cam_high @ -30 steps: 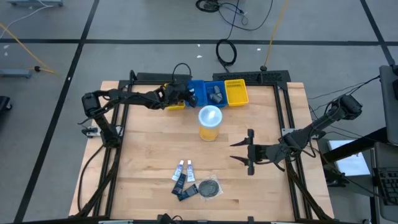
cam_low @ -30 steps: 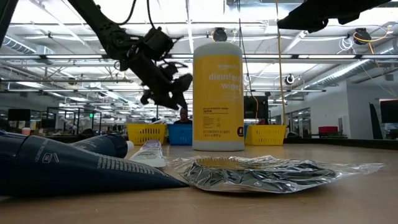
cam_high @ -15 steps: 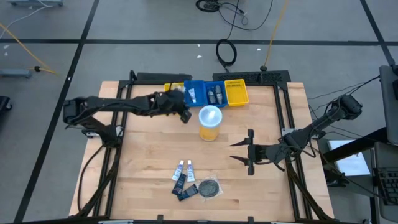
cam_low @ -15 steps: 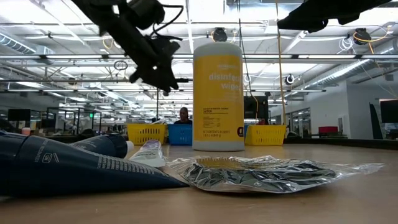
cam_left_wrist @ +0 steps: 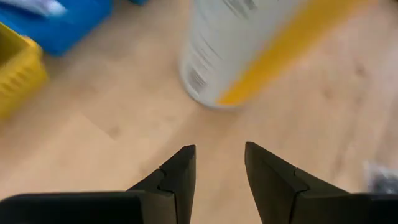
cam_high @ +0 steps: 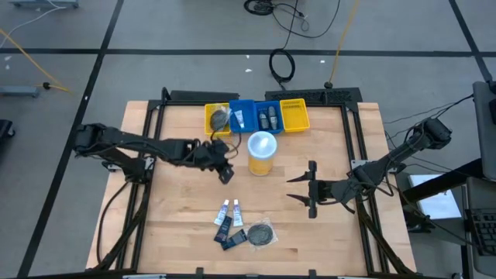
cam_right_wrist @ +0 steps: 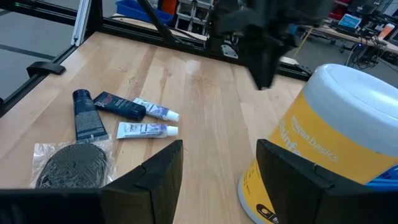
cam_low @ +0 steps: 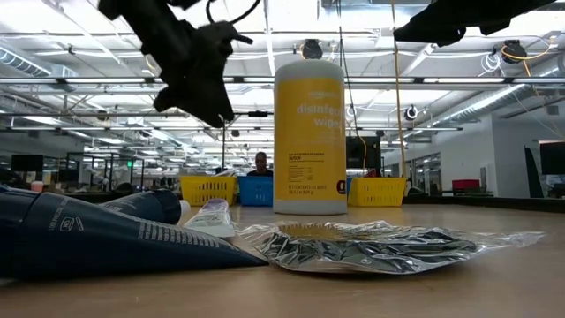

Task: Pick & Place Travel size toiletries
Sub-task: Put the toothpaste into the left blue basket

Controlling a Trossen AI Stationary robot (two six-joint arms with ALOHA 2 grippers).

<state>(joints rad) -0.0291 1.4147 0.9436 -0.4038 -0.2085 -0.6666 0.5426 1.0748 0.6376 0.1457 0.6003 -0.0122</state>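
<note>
Bins (cam_high: pixel 256 116) sit upper centre of the bench (cam_high: pixel 178 209); wipes canister just below; toiletries (cam_high: pixel 244 225) lower centre.

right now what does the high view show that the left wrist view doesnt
Only the high view shows the right arm's fingers open and waiting at the table's right, the white tubes, dark tubes and round grey packet near the front edge. Only the left wrist view shows the left arm's open fingers close up. Both show the yellow canister and the blue bin.

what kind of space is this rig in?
Probably an open industrial lab or workshop: exposed ceiling trusses with strip lights, taped concrete floor with loose cables, and more workbenches beyond the wooden table.
</note>
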